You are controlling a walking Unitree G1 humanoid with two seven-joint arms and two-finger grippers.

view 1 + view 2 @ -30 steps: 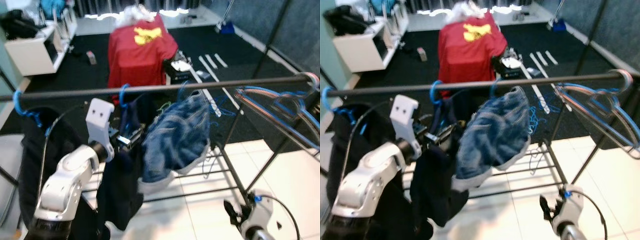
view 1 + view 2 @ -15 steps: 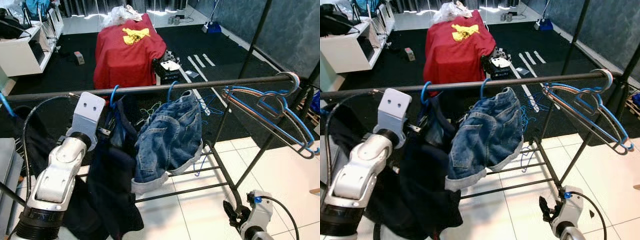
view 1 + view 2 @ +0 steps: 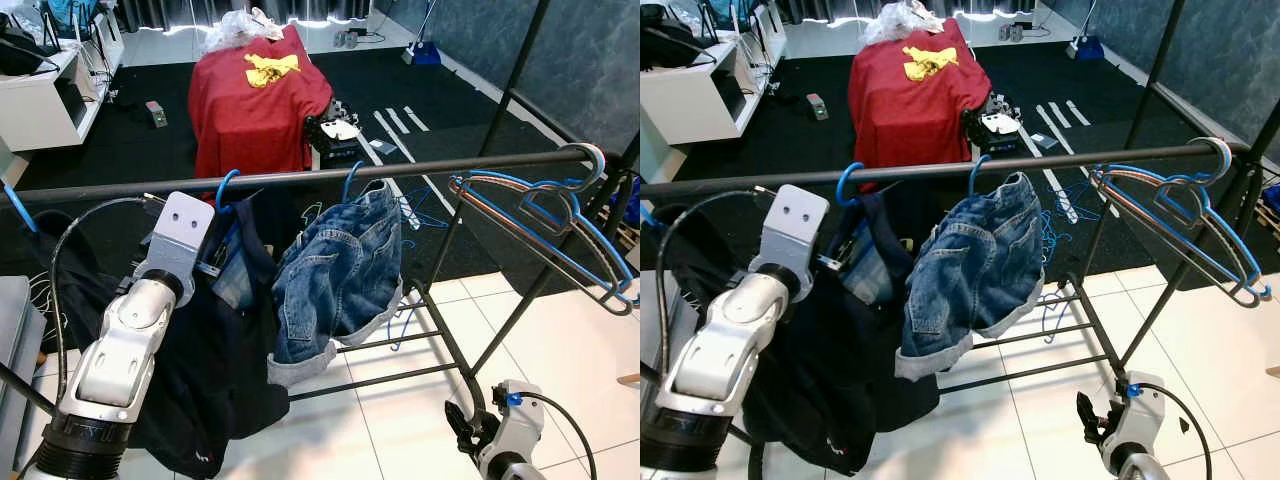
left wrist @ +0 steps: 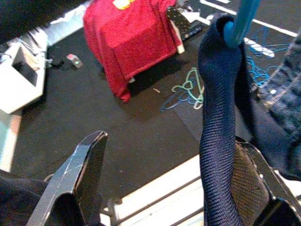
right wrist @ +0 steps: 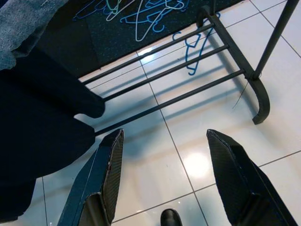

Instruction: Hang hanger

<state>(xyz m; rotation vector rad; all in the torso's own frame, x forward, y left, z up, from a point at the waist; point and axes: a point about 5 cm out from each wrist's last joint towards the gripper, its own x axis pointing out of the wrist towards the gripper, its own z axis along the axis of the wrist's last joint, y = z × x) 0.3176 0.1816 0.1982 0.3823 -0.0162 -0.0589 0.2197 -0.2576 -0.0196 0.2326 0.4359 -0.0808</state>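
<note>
- We see the blue hanger (image 3: 226,187) with its hook over the dark rail (image 3: 420,167), left of the middle.
- It carries a dark navy garment (image 3: 215,350), which hangs down below the rail and drapes toward the floor.
- In the left wrist view we see the hanger's blue neck (image 4: 240,21) rising out of the garment's ribbed navy collar (image 4: 218,117).
- The garment hangs just beside a pair of denim shorts (image 3: 335,280) on the same rail.
</note>
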